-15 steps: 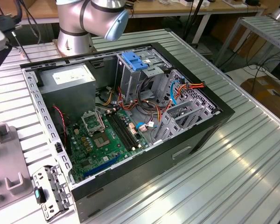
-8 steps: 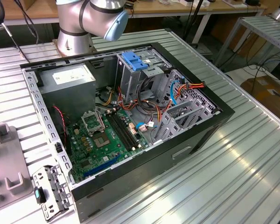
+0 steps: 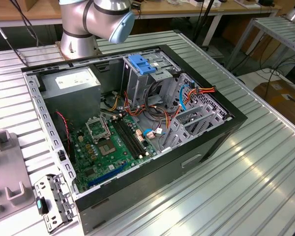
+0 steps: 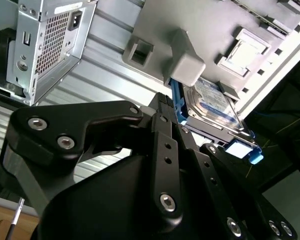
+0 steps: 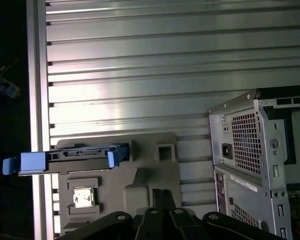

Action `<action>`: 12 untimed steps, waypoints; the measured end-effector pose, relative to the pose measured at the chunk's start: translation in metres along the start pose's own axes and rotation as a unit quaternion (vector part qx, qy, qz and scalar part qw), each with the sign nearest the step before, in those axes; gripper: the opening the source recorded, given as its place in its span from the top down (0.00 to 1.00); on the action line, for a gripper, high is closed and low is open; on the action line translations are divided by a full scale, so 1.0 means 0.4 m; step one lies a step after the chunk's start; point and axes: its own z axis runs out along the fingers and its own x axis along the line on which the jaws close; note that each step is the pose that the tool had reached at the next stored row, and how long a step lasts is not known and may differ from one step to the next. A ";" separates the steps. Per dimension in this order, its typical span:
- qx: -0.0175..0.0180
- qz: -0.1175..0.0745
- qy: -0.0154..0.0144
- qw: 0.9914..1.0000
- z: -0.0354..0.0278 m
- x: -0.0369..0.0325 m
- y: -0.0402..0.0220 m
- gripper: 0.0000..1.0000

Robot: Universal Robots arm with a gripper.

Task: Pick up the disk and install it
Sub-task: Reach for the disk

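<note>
Two jaws of the gripper (image 5: 156,194) look closed and empty near the holder (image 5: 147,165); approaching shut risks knocking askew the disk (image 5: 75,155) standing edgewise in the holder.

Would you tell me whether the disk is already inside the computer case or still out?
Out: the disk sits in the grey fixture on the table, outside the case.

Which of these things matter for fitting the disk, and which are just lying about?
Job: disk, standing in the grey holder; gripper; open computer with its drive cage.
Lying about: power supply; green circuit board; square chip in the holder.
</note>
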 end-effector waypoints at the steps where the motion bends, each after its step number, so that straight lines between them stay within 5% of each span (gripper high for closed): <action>1: 0.000 0.000 0.000 1.000 0.000 0.017 -0.001 0.89; 6: 0.000 0.000 0.000 1.000 0.000 0.061 -0.004 0.89; 9: 0.000 0.000 0.000 1.000 0.002 0.128 0.015 0.89; 12: 0.000 0.000 0.000 1.000 0.004 0.164 0.026 0.89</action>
